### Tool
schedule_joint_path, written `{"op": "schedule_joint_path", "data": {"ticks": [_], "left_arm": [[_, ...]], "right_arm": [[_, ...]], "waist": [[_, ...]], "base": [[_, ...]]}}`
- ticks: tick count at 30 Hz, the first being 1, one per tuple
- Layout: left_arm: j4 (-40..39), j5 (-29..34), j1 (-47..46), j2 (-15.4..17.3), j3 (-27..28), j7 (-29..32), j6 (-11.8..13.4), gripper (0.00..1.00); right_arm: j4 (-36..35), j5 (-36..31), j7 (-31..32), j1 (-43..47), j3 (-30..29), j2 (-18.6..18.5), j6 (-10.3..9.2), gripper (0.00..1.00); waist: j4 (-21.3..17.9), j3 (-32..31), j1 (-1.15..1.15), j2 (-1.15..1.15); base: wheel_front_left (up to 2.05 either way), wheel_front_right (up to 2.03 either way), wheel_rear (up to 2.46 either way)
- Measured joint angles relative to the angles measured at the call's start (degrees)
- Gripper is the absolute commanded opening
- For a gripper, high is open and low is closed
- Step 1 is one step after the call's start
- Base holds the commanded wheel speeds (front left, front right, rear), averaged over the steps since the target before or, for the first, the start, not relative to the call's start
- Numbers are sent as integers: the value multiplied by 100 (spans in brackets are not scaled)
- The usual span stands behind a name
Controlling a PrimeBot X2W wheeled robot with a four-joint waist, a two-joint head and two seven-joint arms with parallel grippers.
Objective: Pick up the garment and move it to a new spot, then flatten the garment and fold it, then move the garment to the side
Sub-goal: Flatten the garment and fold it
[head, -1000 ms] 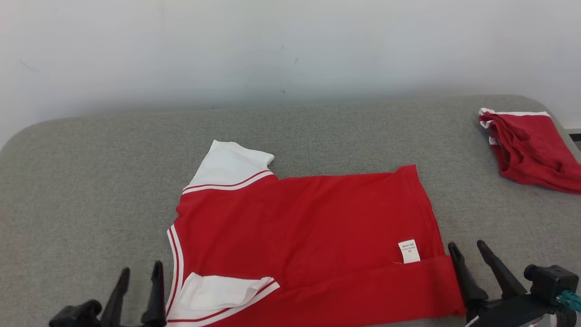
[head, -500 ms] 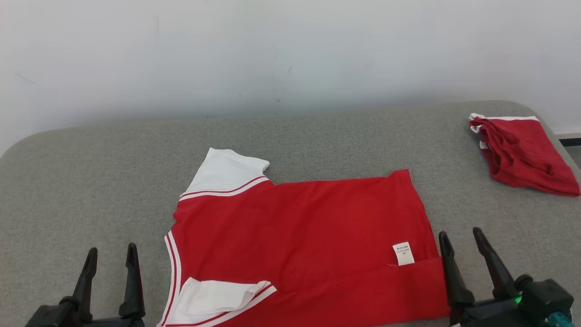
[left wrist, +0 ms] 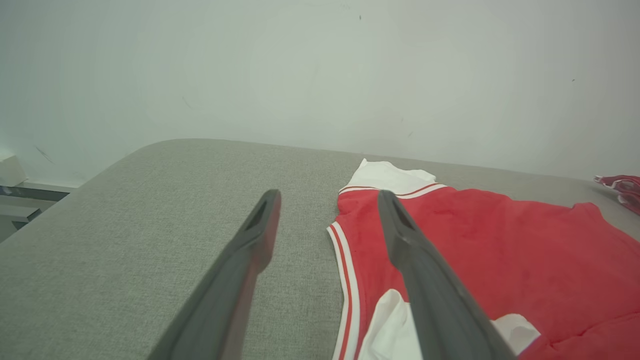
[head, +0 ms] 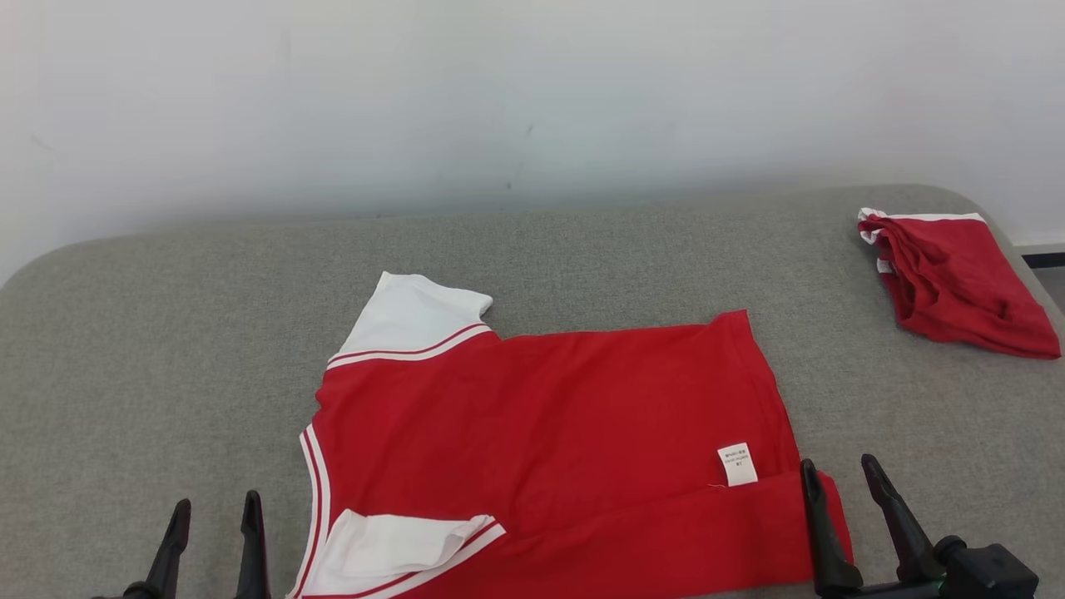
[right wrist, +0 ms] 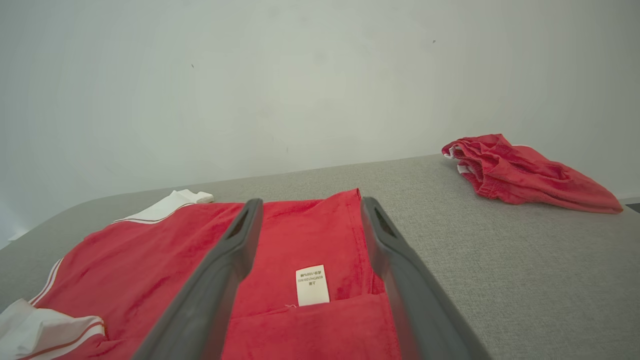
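- Currently the garment [head: 549,433], a red shirt with white sleeves, lies spread on the grey worktop [head: 166,333], with its near edge folded over.
- Left gripper [head: 215,503] hovers just beside the shirt's striped neck edge, jaws open and empty.
- Right gripper [head: 838,467] sits at the hem corner near the white label [head: 737,463], jaws open, gripping nothing.
- Second red garment [head: 957,283] lies crumpled at the worktop's far right, well apart.
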Motion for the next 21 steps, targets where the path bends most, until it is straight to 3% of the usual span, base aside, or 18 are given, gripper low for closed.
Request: {"op": "schedule_joint_path", "data": {"ticks": [8, 15, 21], "left_arm": [[214, 74, -176, 1, 116, 0, -177, 100], [575, -60, -1606, 631, -164, 5, -253, 100], [1166, -911, -3429, 1210, -1103, 816, -285, 100]], "right_arm": [[198, 63, -10, -210, -56, -81, 0, 100], [1040, 421, 159, -1462, 143, -466, 0, 100], [1744, 660, 914, -2824, 381, -764, 0, 100]], "waist": [[-37, 63, 0, 0], [-85, 381, 0, 0], [-113, 882, 1, 1]], "base": [[0, 0, 0], [0, 0, 0], [0, 0, 0]]}}
